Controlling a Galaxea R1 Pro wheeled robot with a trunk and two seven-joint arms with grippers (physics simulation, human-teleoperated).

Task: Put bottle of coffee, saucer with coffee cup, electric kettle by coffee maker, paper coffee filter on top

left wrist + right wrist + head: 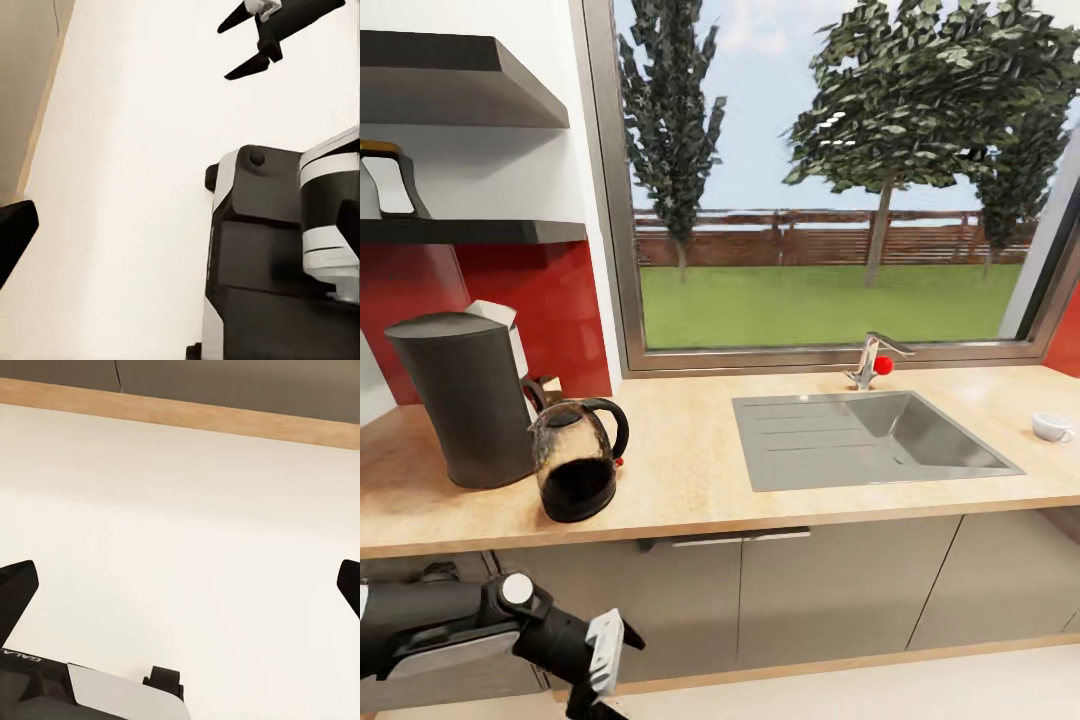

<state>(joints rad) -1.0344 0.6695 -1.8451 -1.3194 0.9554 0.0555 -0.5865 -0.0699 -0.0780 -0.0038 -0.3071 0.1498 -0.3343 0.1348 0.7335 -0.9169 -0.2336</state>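
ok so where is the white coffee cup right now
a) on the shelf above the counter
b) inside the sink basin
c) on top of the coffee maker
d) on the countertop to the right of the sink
d: in the head view the coffee cup sits on the bare countertop just right of the sink, far from the coffee maker and the electric kettle at the left end.

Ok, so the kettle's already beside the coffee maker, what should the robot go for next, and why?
Probably roll toward the coffee cup, which sits alone at the countertop's far end past the sink. The electric kettle already stands by the coffee maker, and both arms hang low, holding nothing.
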